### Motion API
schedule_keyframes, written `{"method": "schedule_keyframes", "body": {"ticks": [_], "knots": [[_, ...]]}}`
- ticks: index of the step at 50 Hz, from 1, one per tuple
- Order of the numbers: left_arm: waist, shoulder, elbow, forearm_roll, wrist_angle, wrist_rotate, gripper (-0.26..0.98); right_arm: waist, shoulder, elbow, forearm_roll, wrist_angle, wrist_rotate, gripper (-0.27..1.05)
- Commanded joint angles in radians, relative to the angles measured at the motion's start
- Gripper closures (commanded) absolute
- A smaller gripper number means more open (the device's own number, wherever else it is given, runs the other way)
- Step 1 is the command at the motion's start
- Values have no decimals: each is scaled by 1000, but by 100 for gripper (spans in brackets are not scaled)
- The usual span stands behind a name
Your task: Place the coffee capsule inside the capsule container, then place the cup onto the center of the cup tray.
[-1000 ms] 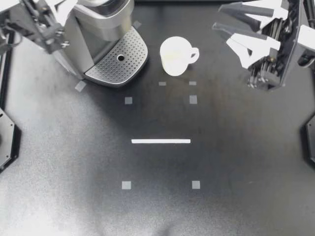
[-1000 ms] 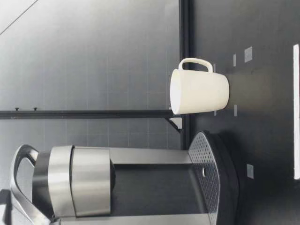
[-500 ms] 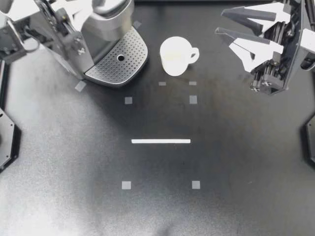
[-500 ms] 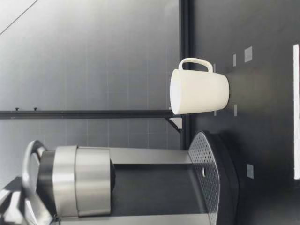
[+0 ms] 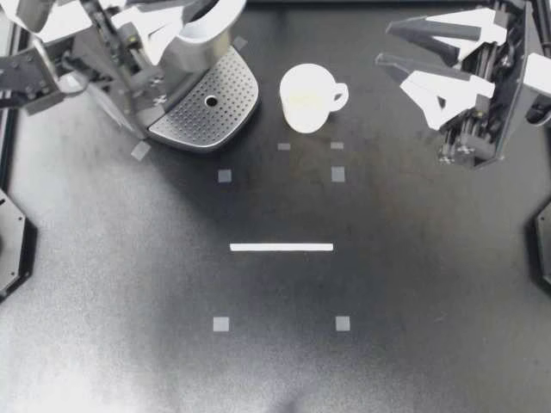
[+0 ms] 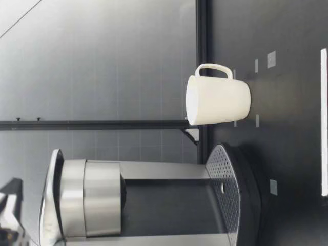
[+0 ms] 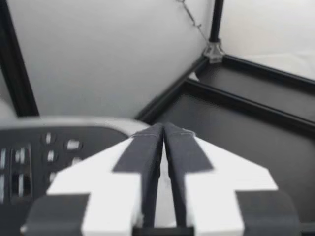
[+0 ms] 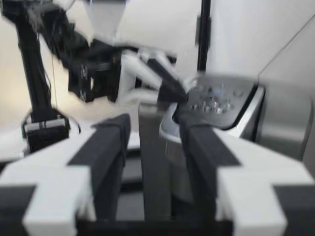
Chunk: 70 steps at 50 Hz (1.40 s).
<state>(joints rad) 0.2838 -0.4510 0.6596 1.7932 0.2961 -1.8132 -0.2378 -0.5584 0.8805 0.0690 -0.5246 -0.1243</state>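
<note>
Capsule step looks to be at the closing stage: left gripper (image 5: 172,19) sits fingers pressed together, nothing visible between them, on top of the machine (image 5: 207,43); capsule is not in sight, so I can't confirm it's loaded. Cup (image 5: 306,97) stands upright on the table just beside the tray (image 5: 207,107), handle toward the right gripper (image 5: 383,41), which hangs partly open and empty, well apart from it. Next move probably is right arm taking the cup and centring it on the tray; the machine head and left arm crowd that spot, tape marks (image 5: 337,174) are no obstacle.
</note>
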Motion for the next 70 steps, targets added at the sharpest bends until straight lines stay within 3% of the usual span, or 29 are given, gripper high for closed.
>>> {"method": "schedule_keyframes", "body": {"ticks": [1, 8, 14, 19, 27, 35, 41, 48, 57, 63, 70], "knots": [[-2, 6, -55, 0, 26, 32, 56, 3, -5, -48, -5, 75, -17, 29], [-11, 21, -77, -11, 135, 104, 56, -25, 14, -133, -6, 345, -77, 29], [-18, 14, -83, -80, 186, 190, 56, -66, 49, -230, -8, 615, -123, 29], [-34, 14, -87, -183, 264, 316, 56, -103, 97, -324, -21, 825, -156, 29], [-97, 6, -138, -385, 423, 575, 56, -137, 163, -451, -75, 1086, -215, 29], [-149, -12, -236, -689, 561, 893, 56, -196, 233, -584, -75, 1362, -319, 29], [-160, -20, -293, -897, 607, 1063, 56, -247, 264, -630, -5, 1439, -413, 29], [-164, -34, -311, -1055, 627, 1175, 56, -331, 285, -624, 161, 1473, -548, 29], [-186, -71, -308, -1181, 617, 1233, 56, -436, 336, -581, 387, 1473, -773, 29], [-196, -95, -299, -1250, 597, 1262, 56, -469, 374, -552, 440, 1451, -885, 26], [-196, -117, -278, -1256, 586, 1261, 56, -472, 419, -508, 443, 1374, -951, 14]]}}
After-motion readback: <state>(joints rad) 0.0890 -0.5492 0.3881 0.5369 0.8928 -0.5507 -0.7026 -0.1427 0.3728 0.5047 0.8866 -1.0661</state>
